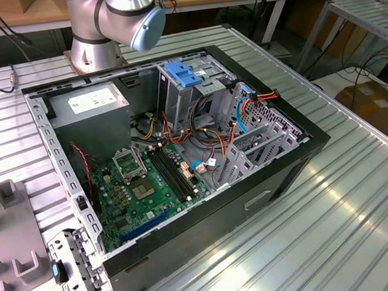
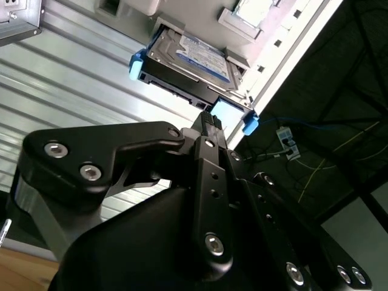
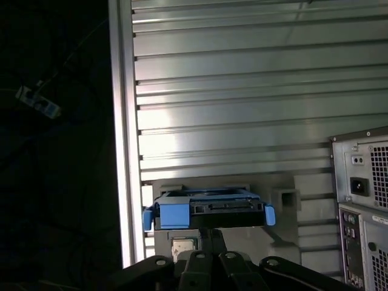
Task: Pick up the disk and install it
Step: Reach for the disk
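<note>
1. End effector. The black end effector appears in both wrist views, just short of the disk's connector edge. Whether it touches the disk cannot be determined. It is closed. Nothing is seen gripped in it.

2. Disk. The disk is a flat dark drive with a printed label on its upper face. Bright blue rails run along its sides and end in tabs at both corners of the connector edge. The disk rests on a gray holder, which lies on the ribbed metal tabletop close to the tabletop's edge. In the first wrist view the connector edge faces the camera.

3. Computer case. The rear panel of the computer case stands near the holder, apart from it. In the exterior view the computer case lies on its side with the cover off. Inside are:
- a green motherboard;
- a power supply in the corner nearest the arm base;
- a metal drive cage with a light-blue latch on top;
- orange, red and blue cables beside the cage.

4. Arm. The arm rises from its base on the tabletop behind the case.
</note>
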### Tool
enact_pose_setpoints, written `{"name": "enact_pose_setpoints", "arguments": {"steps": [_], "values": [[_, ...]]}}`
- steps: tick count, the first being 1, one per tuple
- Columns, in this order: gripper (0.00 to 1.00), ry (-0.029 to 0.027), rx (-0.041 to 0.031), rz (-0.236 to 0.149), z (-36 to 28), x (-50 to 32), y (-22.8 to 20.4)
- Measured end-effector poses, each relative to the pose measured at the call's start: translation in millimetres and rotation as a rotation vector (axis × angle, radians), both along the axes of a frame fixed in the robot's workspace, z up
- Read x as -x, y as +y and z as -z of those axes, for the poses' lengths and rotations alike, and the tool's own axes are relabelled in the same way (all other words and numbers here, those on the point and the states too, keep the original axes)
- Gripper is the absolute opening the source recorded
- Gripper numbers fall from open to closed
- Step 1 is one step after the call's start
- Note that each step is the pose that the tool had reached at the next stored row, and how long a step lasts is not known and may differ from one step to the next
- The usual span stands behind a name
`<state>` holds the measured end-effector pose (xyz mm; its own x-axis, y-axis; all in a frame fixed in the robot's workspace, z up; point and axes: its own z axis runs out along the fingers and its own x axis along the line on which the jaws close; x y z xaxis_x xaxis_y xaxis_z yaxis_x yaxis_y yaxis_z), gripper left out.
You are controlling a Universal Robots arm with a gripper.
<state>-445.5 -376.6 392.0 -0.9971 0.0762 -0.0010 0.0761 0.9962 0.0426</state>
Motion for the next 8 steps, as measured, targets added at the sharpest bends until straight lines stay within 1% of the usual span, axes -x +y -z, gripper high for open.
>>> {"name": "enact_pose_setpoints", "arguments": {"steps": [8], "values": [[0.11, 0.0008, 0.0000, 0.000, 0.0, 13.6, 0.0]]}}
